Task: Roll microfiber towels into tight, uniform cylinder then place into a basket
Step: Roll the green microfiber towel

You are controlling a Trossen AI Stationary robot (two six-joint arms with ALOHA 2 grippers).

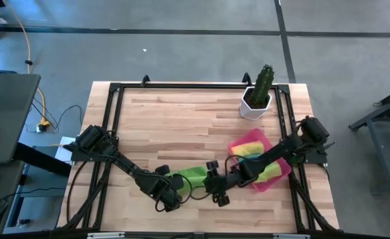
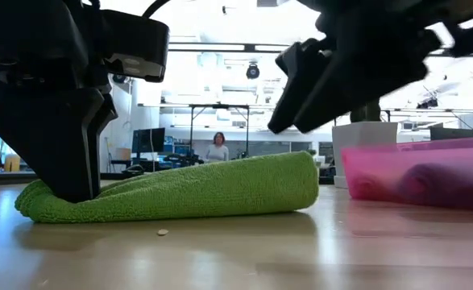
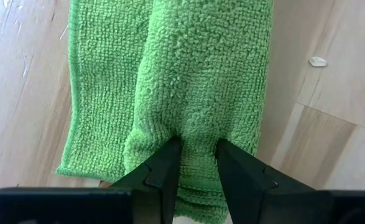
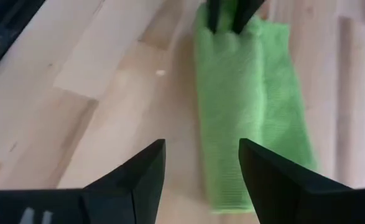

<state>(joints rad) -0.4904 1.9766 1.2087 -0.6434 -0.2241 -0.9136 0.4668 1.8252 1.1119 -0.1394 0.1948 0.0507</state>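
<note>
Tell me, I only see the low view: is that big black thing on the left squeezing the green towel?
Observer: Yes. The left wrist view shows the left gripper pinching one end of the rolled lime green towel between its fingers.
Operator: What about the other black thing up high?
Observer: That is the right gripper. Its own camera shows it open above the towel's other end, holding nothing.
Operator: What's in the pink box?
Observer: From above, the basket holds a yellow towel and a teal one, partly hidden under the right arm.
Operator: Is anything behind it?
Observer: A white pot with a cactus stands at the table's far right corner.
</note>
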